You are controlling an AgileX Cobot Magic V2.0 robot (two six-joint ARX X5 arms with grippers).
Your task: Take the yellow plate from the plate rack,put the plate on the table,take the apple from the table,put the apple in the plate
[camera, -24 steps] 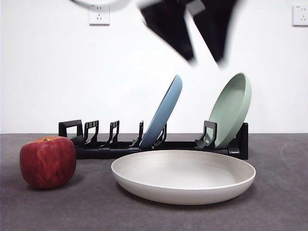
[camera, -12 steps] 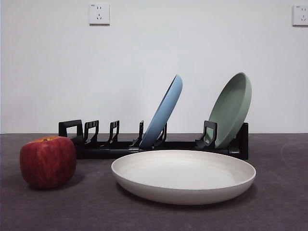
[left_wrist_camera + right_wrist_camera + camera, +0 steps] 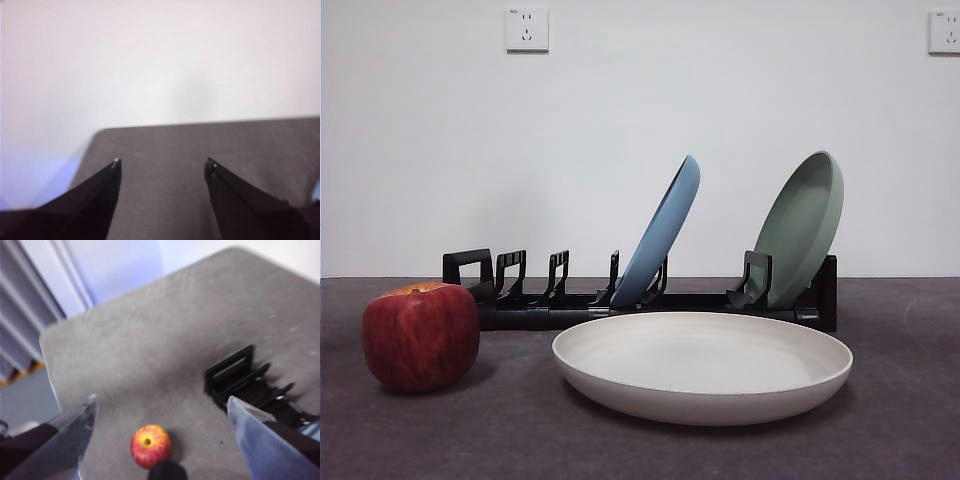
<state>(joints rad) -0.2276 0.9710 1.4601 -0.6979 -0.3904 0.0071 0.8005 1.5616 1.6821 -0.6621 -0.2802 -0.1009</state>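
The flat dark grey worktop [image 3: 910, 420] carries the long black plastic plate rack [image 3: 650, 300] at the back, with a light blue plate [image 3: 665, 235] and a sage green plate [image 3: 805, 225] leaning in its slots. At six o'clock from the rack lies the round cream plate [image 3: 702, 365], and the dark red apple [image 3: 420, 335] stands apart at the plate's nine o'clock. The right gripper [image 3: 160, 410] hangs high over the apple with jaws released; the left gripper [image 3: 162, 167], jaws also spread, holds nothing above bare worktop.

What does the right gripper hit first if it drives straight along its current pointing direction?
Probably bare table. The right gripper, jaws wide open, points down at the mat. The apple lies nearer the camera than that line and the plate rack off to one side. Depth is uncertain.
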